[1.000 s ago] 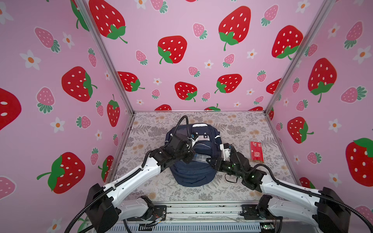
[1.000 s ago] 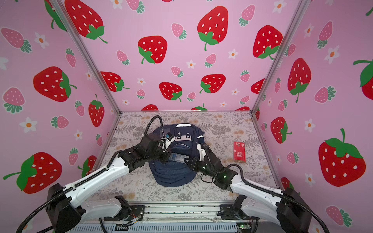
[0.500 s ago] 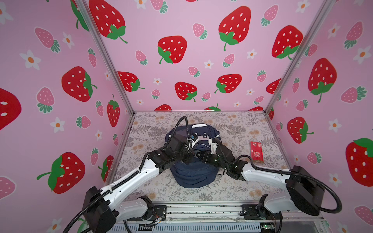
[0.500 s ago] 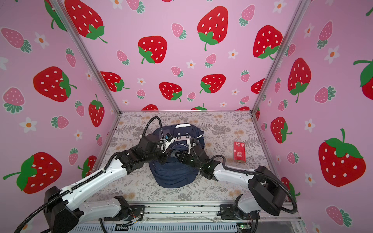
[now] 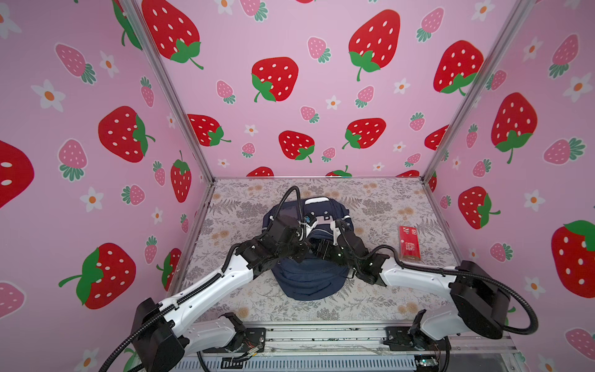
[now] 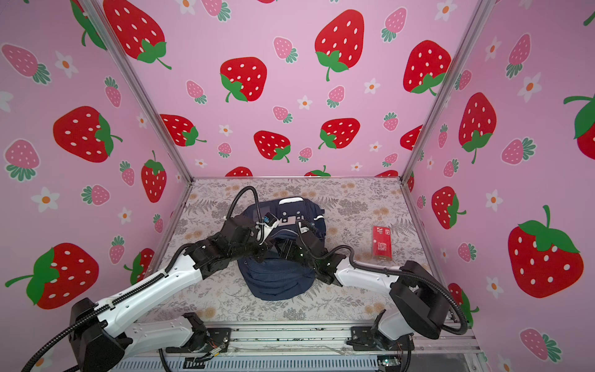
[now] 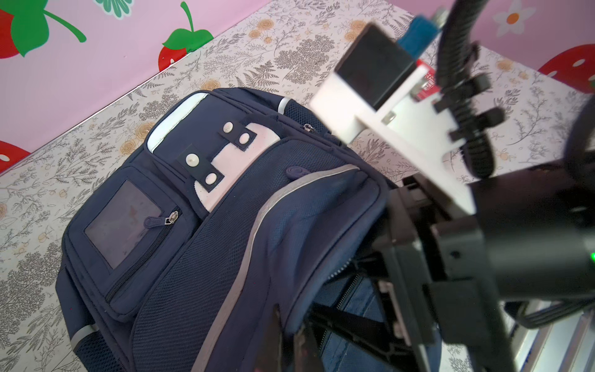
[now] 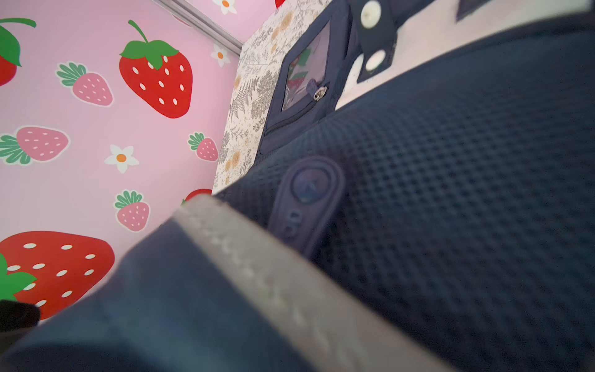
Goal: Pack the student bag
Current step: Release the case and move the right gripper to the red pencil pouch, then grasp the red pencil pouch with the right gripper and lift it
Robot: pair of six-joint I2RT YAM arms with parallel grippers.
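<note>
Centre of the table (image 5: 370, 206), the bag (image 5: 306, 283) lies face up: our left gripper (image 7: 289, 331) pinches the flap (image 7: 322, 206) and holds it raised, likely so the right gripper (image 5: 322, 248) can reach into the gap (its jaws are spread part open).

The bag (image 5: 306, 283) is matt navy woven cloth; its side mesh (image 7: 193, 273) is coarse and dimpled, its stripe (image 7: 254, 232) a dull silver reflective tape with visible stitching. The pocket window (image 7: 122, 222) is clear, glossy plastic, the patch (image 7: 231, 161) smooth white, the zip pull (image 8: 306, 199) rubbery and matt. The tabletop (image 5: 244, 199) wears a matt floral print. Walls (image 5: 322, 32) are matt printed panels between brushed-metal posts (image 5: 170, 93). The arms (image 5: 209, 290) have glossy white plastic shells and matt black joints. The red card (image 5: 409, 241) at right looks glossy.
</note>
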